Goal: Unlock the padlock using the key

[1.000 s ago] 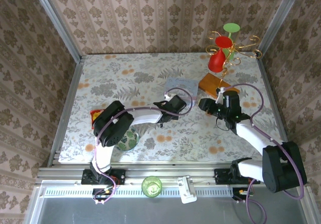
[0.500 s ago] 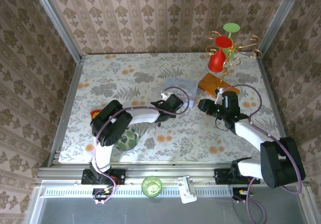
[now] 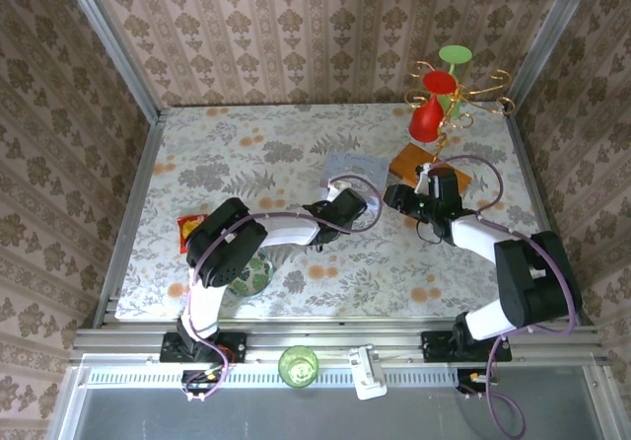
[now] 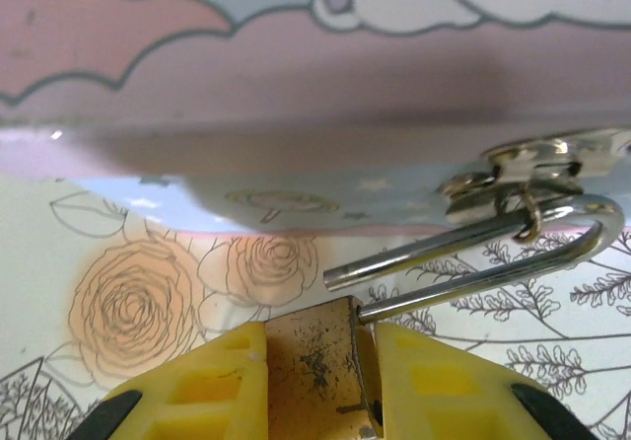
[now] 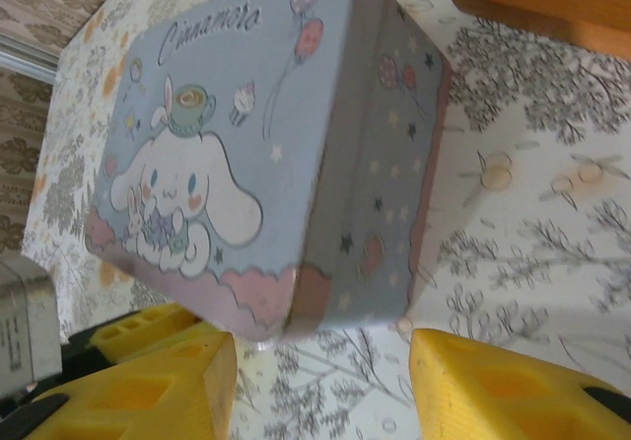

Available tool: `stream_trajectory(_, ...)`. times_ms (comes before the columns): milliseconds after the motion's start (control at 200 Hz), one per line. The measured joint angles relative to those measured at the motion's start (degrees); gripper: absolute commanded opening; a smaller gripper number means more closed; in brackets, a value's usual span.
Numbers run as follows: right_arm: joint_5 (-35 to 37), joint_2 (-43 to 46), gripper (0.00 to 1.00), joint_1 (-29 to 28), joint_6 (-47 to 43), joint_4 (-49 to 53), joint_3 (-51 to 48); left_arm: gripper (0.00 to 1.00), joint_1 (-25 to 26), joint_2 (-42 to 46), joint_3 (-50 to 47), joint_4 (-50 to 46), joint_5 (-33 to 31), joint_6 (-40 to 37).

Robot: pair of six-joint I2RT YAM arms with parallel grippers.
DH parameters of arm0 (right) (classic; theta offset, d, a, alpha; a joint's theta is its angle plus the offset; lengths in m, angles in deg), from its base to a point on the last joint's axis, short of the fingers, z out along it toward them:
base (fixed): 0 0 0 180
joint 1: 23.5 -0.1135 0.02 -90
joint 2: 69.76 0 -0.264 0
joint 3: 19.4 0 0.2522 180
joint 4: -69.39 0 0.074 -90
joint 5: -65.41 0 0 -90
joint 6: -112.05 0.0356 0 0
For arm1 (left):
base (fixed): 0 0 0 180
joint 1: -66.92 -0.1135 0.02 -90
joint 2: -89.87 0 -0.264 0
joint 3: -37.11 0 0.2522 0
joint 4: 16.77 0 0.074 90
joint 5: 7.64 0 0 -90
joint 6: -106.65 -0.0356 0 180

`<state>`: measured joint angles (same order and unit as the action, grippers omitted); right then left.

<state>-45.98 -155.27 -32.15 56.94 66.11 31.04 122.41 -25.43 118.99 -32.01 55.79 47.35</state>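
The padlock [image 4: 314,359] is a small brass body with a silvery shackle [image 4: 493,253]. The shackle hooks through the metal hasp [image 4: 532,169] of the pale blue cartoon tin [image 4: 296,85]. One shackle end stands free of the body. My left gripper [image 4: 320,346] is shut on the brass body, one yellow finger on each side. From above, that gripper [image 3: 340,206] sits at the tin's [image 3: 352,169] near edge. My right gripper [image 5: 320,361] is open, just short of the tin's [image 5: 227,144] corner and holding nothing; from above it [image 3: 394,201] lies right of the tin. The key is out of view.
An orange wooden block [image 3: 414,164] lies right of the tin, under a gold stand with red and green glasses [image 3: 439,90]. A red snack packet [image 3: 187,228] and a green round object [image 3: 251,274] lie by the left arm. A green cup [image 3: 298,366] sits on the front rail.
My left jaws have narrowed onto the padlock body. My right gripper has moved down and left, closer to the tin.
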Motion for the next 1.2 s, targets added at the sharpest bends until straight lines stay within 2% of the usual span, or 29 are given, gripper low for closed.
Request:
stream_trajectory(185,0.1,-4.2,0.48,-1.5,0.2,-1.3,3.5,0.17,1.1,-0.7,0.0,3.8,0.0,-5.2)
stream_trajectory(430,0.5,-9.8,0.39,-3.7,1.0,-2.5,7.4,0.17,2.8,-1.4,2.5,7.7,0.2,-14.4)
stream_trajectory(630,1.5,-10.4,0.4,-4.4,1.1,-2.6,7.6,0.17,3.5,-1.3,1.4,11.1,0.4,-17.1)
stream_trajectory(730,1.5,-11.1,0.4,-4.4,1.1,-3.3,8.0,0.17,3.7,0.5,-2.3,15.3,1.2,-18.4)
stream_trajectory(950,1.1,-13.1,0.4,-4.4,2.6,-7.4,8.0,0.17,3.8,1.7,-2.6,16.3,1.0,-19.7)
stream_trajectory(1080,1.1,-13.1,0.4,-4.4,2.6,-7.7,7.9,0.17,4.2,4.7,-2.7,16.2,-0.5,-22.3)
stream_trajectory(1200,1.1,-13.2,0.4,-4.4,2.6,-7.9,7.9,0.17,5.2,11.6,-4.2,16.7,-1.1,-22.9)
